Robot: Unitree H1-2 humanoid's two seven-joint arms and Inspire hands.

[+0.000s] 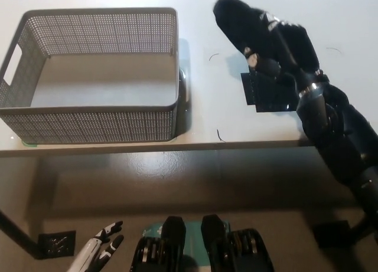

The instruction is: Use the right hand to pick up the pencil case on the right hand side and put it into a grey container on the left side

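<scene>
The black pencil case (pixel 234 19) is held up off the white table (pixel 248 127), with my black right hand (pixel 283 51) shut on it. It shows blurred, to the right of the grey container's far right corner. The grey mesh container (pixel 100 123) stands on the left half of the table, and its inside shows only a pale floor. A dark blocky patch (pixel 269 94) lies under the hand; I cannot tell whether it is shadow or part of the hand. My white left hand (pixel 97 252) rests low at the bottom left, below the table's front edge, fingers apart and holding nothing.
The table's front edge (pixel 177 147) runs across the picture just below the container. A few thin dark marks (pixel 220 135) lie on the tabletop to the right of the container. A gap of bare tabletop separates the container's right wall from the raised hand.
</scene>
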